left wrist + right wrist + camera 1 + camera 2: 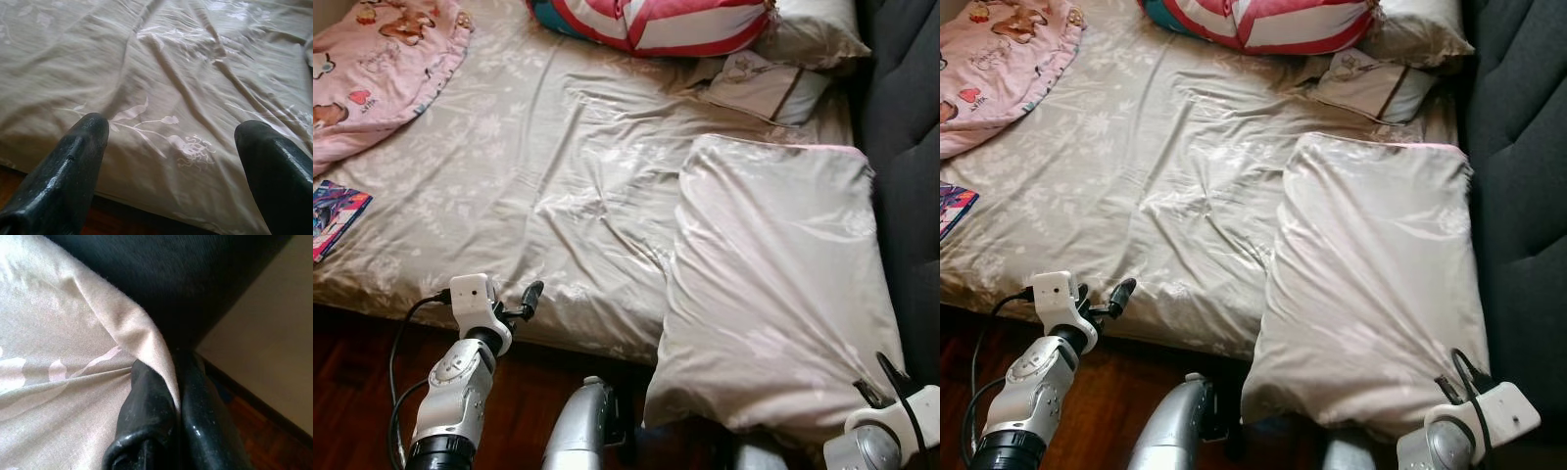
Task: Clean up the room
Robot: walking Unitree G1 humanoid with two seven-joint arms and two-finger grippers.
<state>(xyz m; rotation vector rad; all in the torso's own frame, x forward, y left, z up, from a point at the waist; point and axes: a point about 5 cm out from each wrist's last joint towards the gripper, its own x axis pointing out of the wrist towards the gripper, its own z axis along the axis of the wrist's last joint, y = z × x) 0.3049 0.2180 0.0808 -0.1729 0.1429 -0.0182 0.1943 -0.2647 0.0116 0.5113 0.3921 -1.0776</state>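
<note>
1. Bedroom scene, left eye view: bed (558, 157) w/ rumpled beige floral sheet, dark wood floor below, grey padded headboard (906, 147) on the right. Big pillow (773, 284) lies on the bed's right side, near end hanging past the mattress edge. Pink blanket (382, 59) top left, striped cushion (656, 20) and small pillow (764, 86) at the far end, book (333, 215) at the left edge.
2. Right eye view: right gripper (1459, 377) sits low at the pillow's near right corner, arm bent up from below. Left gripper (1121, 291) hovers at the bed's near edge, forearm raised, pointing across the sheet.
3. Left wrist view: left gripper's fingers (73, 166) wide apart, nothing between them, sheet just ahead.
4. Right wrist view: right gripper's fingers (146, 401) pinched tight on the pillow's corner fabric.
5. Judgement: step = moving the pillow into place. Thin corner pinch could slip, so pull slow; left gripper should prob take the other near corner.
</note>
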